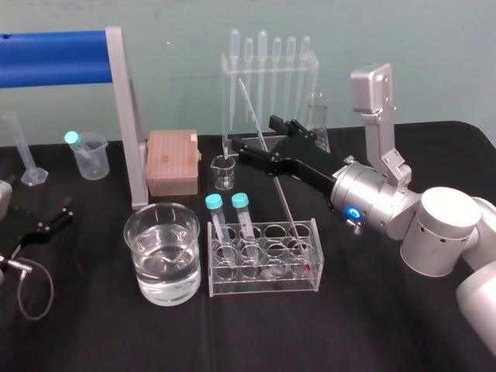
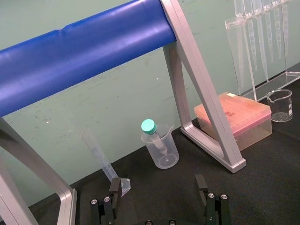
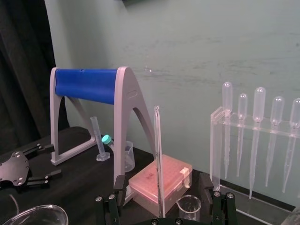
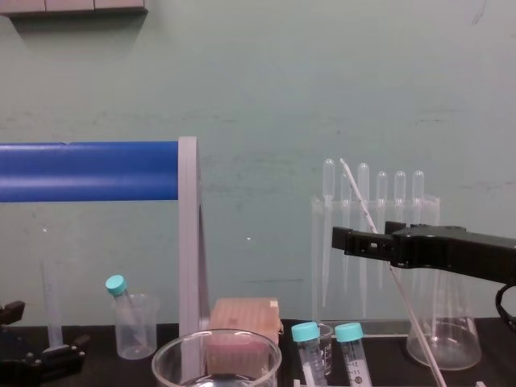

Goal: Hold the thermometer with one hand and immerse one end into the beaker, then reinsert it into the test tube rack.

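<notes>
Six pipettes point(image 1: 263, 70), three capped tubes point(image 1: 242, 213), one thermometer point(image 1: 280, 198), one large beaker point(image 1: 143, 263).

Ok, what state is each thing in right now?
thermometer: leaning in the test tube rack, red tip down.
beaker: upright, about half full of clear liquid.
teal-capped tubes: capped, two standing in the rack, one leaning in the small plastic beaker.
right gripper: open, fingers either side of the thermometer.
left gripper: open, parked at the table's left.

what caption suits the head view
Right end effector open around the thermometer leaning in the rack; left end effector parked aside
</notes>
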`<state>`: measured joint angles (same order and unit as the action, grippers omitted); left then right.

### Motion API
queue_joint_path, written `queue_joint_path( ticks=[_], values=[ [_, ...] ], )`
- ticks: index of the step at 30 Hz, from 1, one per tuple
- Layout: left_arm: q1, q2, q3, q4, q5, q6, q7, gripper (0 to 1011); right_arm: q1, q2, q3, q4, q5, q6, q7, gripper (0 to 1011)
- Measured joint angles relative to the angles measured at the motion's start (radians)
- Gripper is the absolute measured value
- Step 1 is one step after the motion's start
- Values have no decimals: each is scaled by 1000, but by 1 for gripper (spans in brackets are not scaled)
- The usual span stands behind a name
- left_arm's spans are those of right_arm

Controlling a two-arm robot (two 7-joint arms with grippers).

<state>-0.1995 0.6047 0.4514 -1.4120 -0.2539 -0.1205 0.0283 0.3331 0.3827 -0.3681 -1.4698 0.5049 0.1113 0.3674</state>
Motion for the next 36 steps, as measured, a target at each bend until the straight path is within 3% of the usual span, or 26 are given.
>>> queue_joint_path(
  ticks=[34,36],
  values=[
    [0,0,0,0,0,0,0,1008,8,-8,-2,16,-7,24,0,1003],
    [0,0,0,0,0,0,0,1008,8,-8,-2,15,-7,24,0,967]
  ],
)
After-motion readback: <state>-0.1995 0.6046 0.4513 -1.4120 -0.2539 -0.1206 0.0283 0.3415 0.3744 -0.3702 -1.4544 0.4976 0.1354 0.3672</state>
